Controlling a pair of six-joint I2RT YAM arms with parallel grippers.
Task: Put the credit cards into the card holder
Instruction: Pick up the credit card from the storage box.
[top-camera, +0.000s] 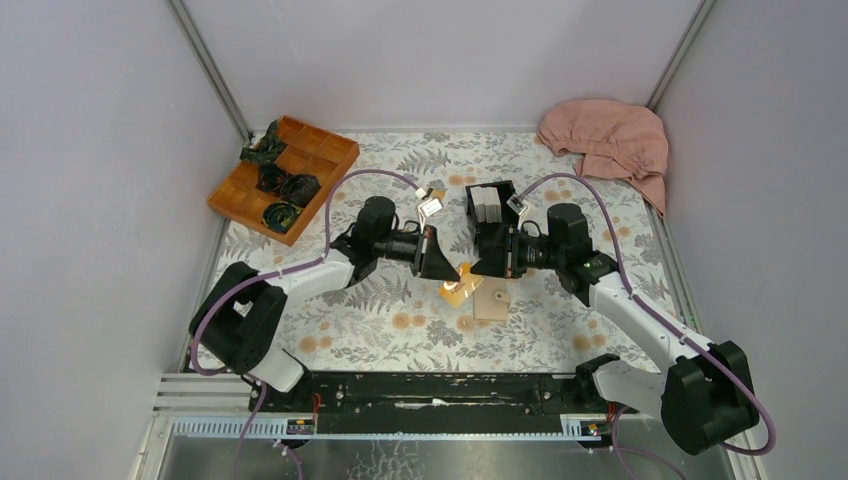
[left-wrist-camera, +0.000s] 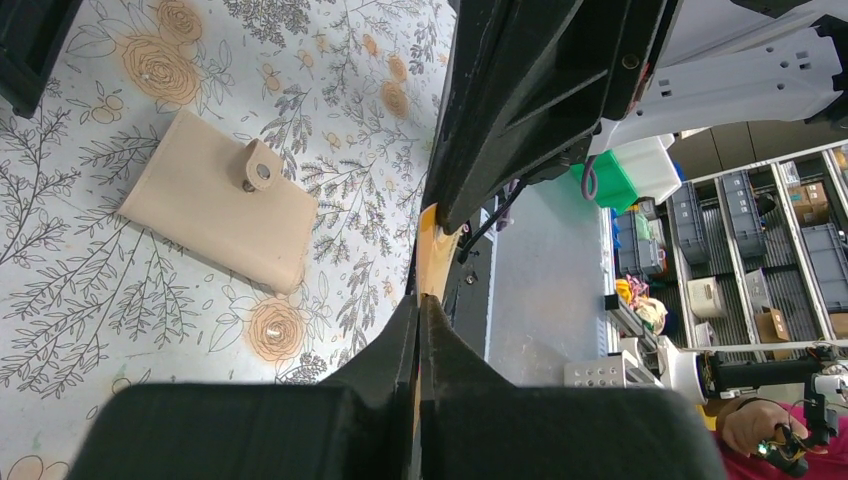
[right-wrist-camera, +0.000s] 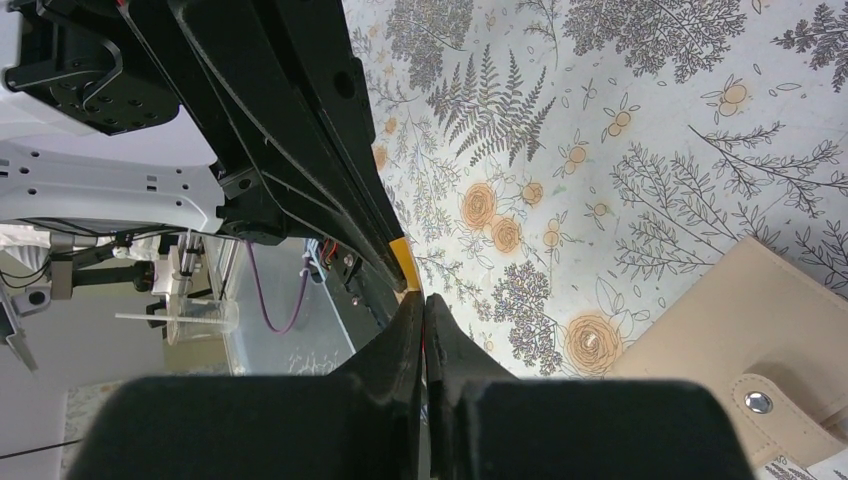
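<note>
**A:** Where's the card (top-camera: 457, 285)?

**B:** Off the bench (top-camera: 350, 330), edge-on between the two arms. The left fingers (left-wrist-camera: 455, 360) are clenched on one end and the right fingers (right-wrist-camera: 392, 345) on the other.

**A:** And the holder (top-camera: 491, 302)?

**B:** Flat on the bench just beside them, folded shut with its tab unsnapped.

**A:** So how to do this well?

**B:** It looks like a hand-over. I'd have one side let go only once the other's grip is firm. Neither should pull, or the thin card may bend or slip. The holder needs opening before a card goes in, so one arm must come free.

**A:** Pose?

**B:** Both arms reach inward, forearms low and about level. The wrists are nose to nose over the middle of the bench.
</note>
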